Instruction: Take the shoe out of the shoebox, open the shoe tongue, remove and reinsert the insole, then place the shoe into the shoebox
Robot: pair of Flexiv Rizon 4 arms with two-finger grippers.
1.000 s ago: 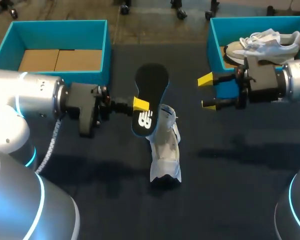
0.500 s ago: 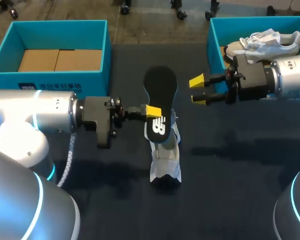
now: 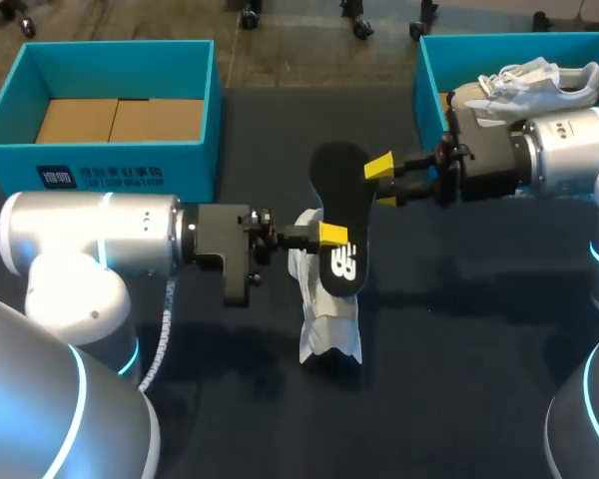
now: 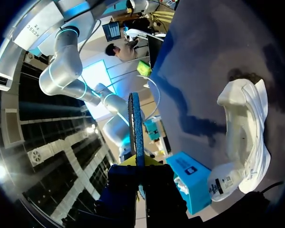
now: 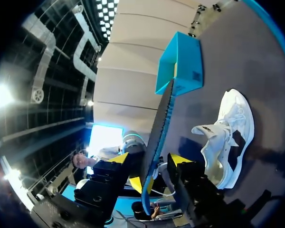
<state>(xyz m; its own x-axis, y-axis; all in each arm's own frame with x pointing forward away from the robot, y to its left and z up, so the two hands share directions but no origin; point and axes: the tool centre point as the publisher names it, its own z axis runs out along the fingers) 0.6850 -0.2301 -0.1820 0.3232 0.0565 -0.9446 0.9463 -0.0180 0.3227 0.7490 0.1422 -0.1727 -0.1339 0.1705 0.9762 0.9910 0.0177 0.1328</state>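
My left gripper [image 3: 331, 235] [image 4: 137, 164] is shut on the black insole [image 3: 337, 180] [image 4: 135, 123] and holds it up in the air over the white shoe [image 3: 329, 324] [image 4: 244, 123], which lies on the dark table. My right gripper [image 3: 382, 182] [image 5: 149, 159] sits at the insole's far right edge. In the right wrist view the insole [image 5: 159, 118] runs edge-on between the two yellow tips, with a gap on each side, so that gripper is open. The shoe [image 5: 225, 137] lies beyond and beside those fingers.
A teal shoebox [image 3: 115, 48] with cardboard inside stands at the back left. Another teal shoebox [image 3: 429, 90] at the back right holds a second white shoe [image 3: 529, 85], partly hidden behind my right arm.
The left arm carried the insole to the right, over the shoe. The right gripper moved left to the insole and its fingers narrowed around the edge.
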